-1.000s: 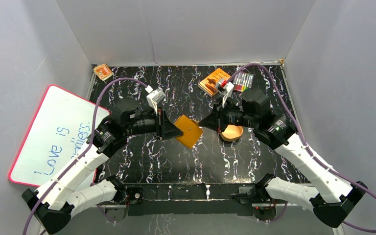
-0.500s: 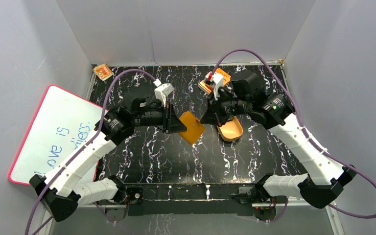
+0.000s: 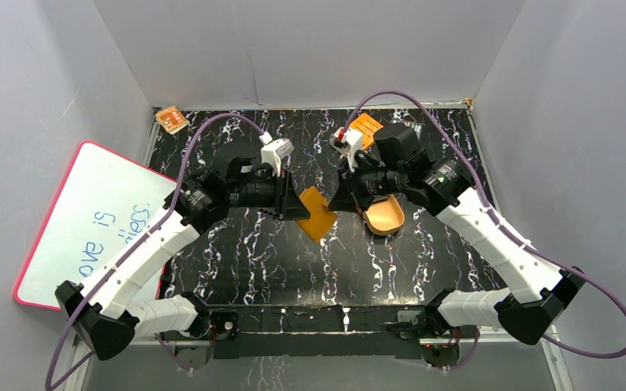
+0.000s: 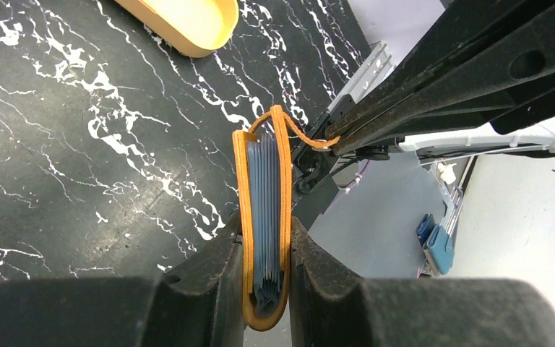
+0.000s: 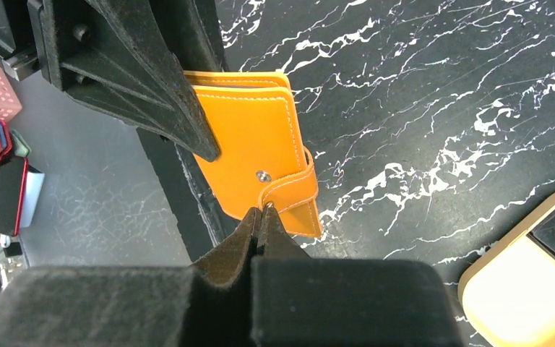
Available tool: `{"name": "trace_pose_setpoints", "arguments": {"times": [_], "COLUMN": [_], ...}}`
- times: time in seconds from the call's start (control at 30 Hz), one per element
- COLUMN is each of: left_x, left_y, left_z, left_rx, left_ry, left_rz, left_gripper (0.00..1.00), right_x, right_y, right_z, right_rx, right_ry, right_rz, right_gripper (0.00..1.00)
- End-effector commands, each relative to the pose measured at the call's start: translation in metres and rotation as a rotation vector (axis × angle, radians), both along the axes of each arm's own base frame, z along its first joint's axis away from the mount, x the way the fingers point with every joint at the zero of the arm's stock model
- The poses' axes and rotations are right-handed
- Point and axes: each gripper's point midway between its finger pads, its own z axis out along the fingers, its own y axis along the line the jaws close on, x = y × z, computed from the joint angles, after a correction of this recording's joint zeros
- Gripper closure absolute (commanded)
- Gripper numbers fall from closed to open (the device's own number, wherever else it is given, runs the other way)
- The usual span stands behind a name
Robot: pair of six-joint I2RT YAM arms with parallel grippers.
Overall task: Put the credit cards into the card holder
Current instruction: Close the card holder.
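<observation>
Black, white-veined marble-look tabletop (image 3: 277, 252) lies beneath both arms. The left gripper (image 3: 297, 213) is clamped on the card holder (image 3: 319, 215) near its spine and holds it on edge above the surface, likely to steady it. Thin grey-blue plastic sleeves (image 4: 264, 202) sit stacked between its smooth, stitched orange leather covers. The right gripper (image 3: 337, 202) is pinched on the closing strap (image 5: 294, 189) beside the metal snap stud (image 5: 262, 175), seemingly to open it.

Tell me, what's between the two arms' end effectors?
The orange card holder: the left end effector clamps its folded body, grey sleeves tucked inside; the right end effector pinches its snap strap. Both wrist views show it.
</observation>
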Motion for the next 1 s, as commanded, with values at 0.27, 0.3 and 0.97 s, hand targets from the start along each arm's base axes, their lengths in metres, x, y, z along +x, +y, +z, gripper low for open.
{"name": "trace_pose_setpoints", "arguments": {"times": [0.27, 0.3, 0.97], "left_x": [0.002, 0.001, -0.004], "left_y": [-0.005, -0.005, -0.009], "left_z": [0.026, 0.027, 0.025], "left_rx": [-0.083, -0.086, -0.121], "left_ry": [-0.022, -0.022, -0.008], "left_rz": [0.015, 0.013, -0.017], "left_gripper": [1.00, 1.00, 1.00], "right_x": [-0.003, -0.003, 0.006], "right_y": [0.009, 0.009, 0.013], "right_z": [0.011, 0.010, 0.006], "right_rx": [0.092, 0.090, 0.106], "right_ry": [-0.024, -0.021, -0.001], "right_rz": [0.017, 0.016, -0.046], "right_gripper": [1.00, 1.00, 1.00]}}
